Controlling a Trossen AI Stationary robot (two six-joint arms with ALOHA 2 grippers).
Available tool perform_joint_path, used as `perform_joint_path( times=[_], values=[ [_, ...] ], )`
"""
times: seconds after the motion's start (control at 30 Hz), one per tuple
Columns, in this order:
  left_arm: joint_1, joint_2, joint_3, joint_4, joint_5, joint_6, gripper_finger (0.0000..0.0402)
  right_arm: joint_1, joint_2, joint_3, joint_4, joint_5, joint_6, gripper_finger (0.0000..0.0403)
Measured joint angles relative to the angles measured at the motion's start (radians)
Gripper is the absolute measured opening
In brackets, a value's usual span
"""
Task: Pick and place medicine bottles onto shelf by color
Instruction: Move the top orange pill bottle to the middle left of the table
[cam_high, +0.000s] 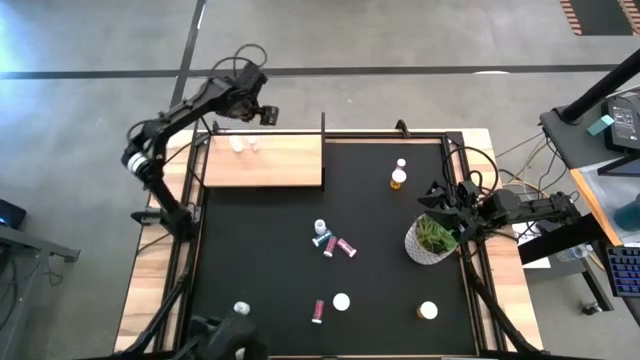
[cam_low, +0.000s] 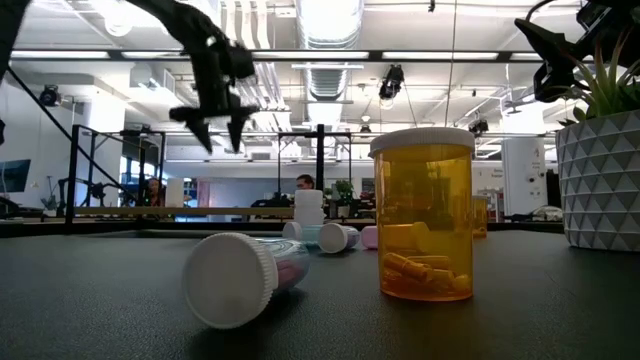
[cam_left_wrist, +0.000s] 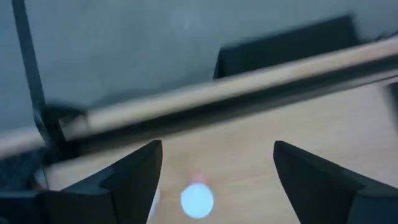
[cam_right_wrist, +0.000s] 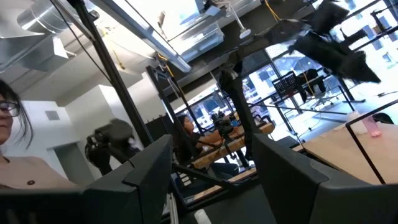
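Note:
The light-wood shelf (cam_high: 280, 165) lies at the table's far left, with two small bottles (cam_high: 245, 146) standing on it. My left gripper (cam_high: 263, 114) hangs open above them; in its wrist view a white-capped pink bottle (cam_left_wrist: 197, 200) stands on the wood below the open fingers (cam_left_wrist: 134, 171). It also shows in the low view (cam_low: 215, 120). My right gripper (cam_high: 433, 196) is open and empty at the right, beside the plant pot. An orange bottle (cam_high: 398, 180) and a white one (cam_high: 401, 163) stand at the far right. Several bottles (cam_high: 330, 240) lie mid-table, and more (cam_high: 341, 301) are near the front.
A white pot with a green plant (cam_high: 430, 240) stands right next to my right gripper. In the low view an orange bottle (cam_low: 425, 215) and a lying bottle (cam_low: 240, 275) are close to the camera. A person shows in the room beyond (cam_right_wrist: 12, 143).

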Motion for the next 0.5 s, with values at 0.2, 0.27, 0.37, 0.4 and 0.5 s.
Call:
perform_joint_path(
  times=[0.2, 0.27, 0.37, 0.4, 0.5],
  values=[
    [-0.104, -0.175, -0.016, 0.084, -0.141, 0.087, 0.029, 0.0, 0.0, 0.0, 0.0, 0.0, 0.0, 0.0212],
    [-0.145, -0.227, -0.017, 0.095, -0.186, 0.115, 0.029, 0.0, 0.0, 0.0, 0.0, 0.0, 0.0, 0.0212],
    [-0.214, -0.296, -0.018, 0.092, -0.236, 0.124, 0.029, 0.0, 0.0, 0.0, 0.0, 0.0, 0.0, 0.0212],
    [-0.238, -0.313, -0.019, 0.094, -0.253, 0.119, 0.029, 0.0, 0.0, 0.0, 0.0, 0.0, 0.0, 0.0212],
    [-0.313, -0.341, -0.019, 0.143, -0.309, 0.118, 0.029, 0.0, 0.0, 0.0, -0.001, 0.0, 0.0, 0.0212]
  ],
)
